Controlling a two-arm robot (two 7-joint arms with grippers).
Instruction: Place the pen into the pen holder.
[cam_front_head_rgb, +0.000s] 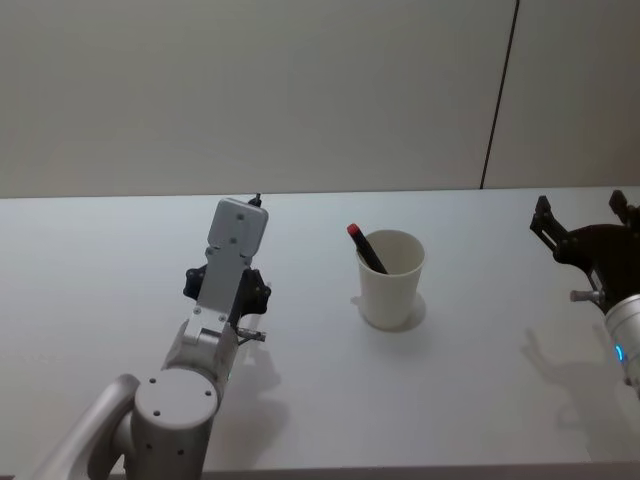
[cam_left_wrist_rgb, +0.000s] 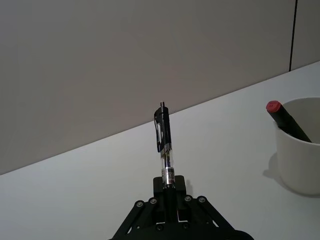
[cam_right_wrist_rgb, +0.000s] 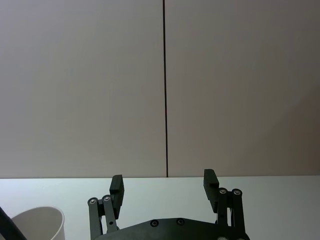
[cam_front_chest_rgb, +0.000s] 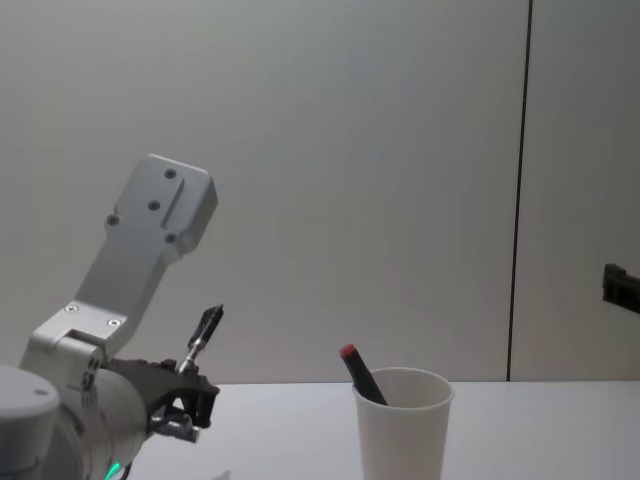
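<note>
White and light, the pen holder at the head view's centre could tip if the pen, clamped in the left gripper well to its left, strikes its rim or the red-capped marker inside; the right gripper hangs open, far right.

Clear pen w/ black clip end up in left end effector; white paper-cup pen holder upright, apart.
</note>
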